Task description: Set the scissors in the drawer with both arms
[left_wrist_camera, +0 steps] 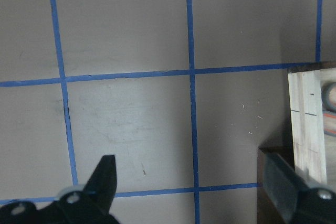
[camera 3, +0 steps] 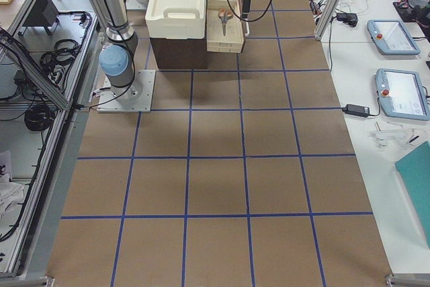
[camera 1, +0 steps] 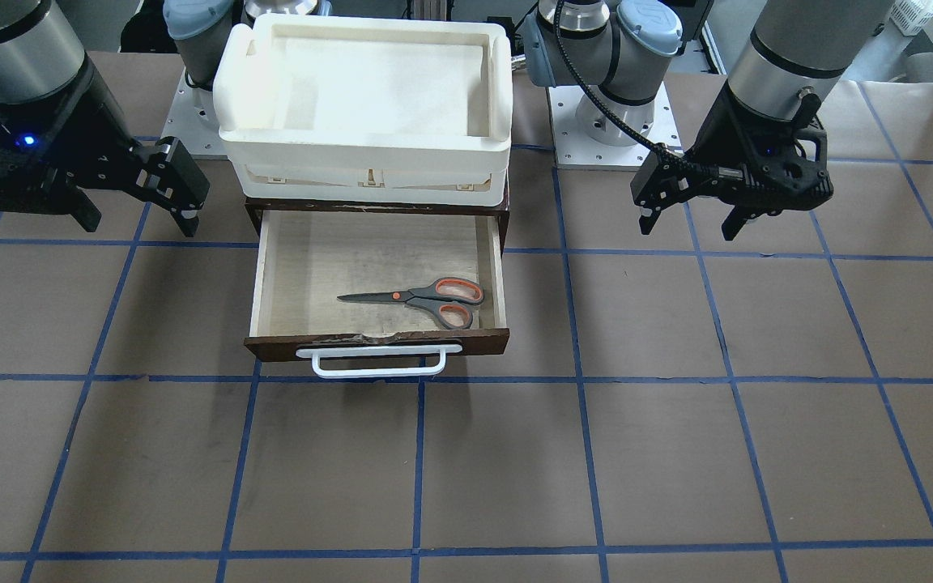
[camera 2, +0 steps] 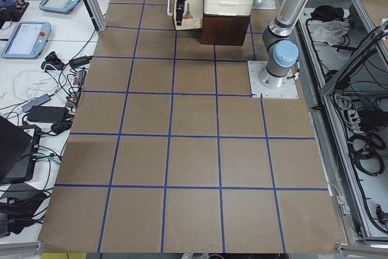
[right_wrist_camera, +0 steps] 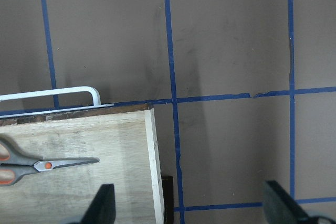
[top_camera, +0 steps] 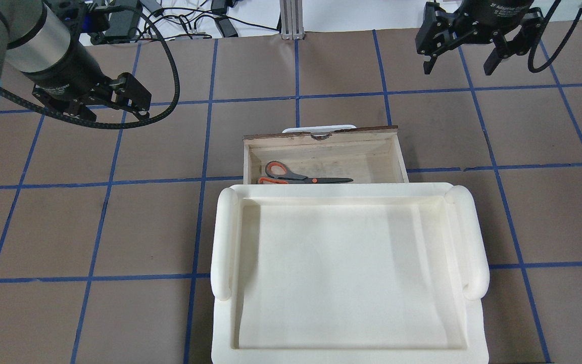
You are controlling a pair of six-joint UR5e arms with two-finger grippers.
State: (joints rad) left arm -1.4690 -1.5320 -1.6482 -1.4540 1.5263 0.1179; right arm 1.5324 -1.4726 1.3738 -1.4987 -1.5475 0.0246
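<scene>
Scissors (camera 1: 418,300) lie flat inside the open drawer (camera 1: 377,342), handles toward the robot's left. Left gripper (camera 1: 689,231) and right gripper (camera 1: 141,223) hover well apart on either side, jaws spread, empty. Closing probably remains: push the drawer front squarely, centred, to avoid jamming.
</scene>
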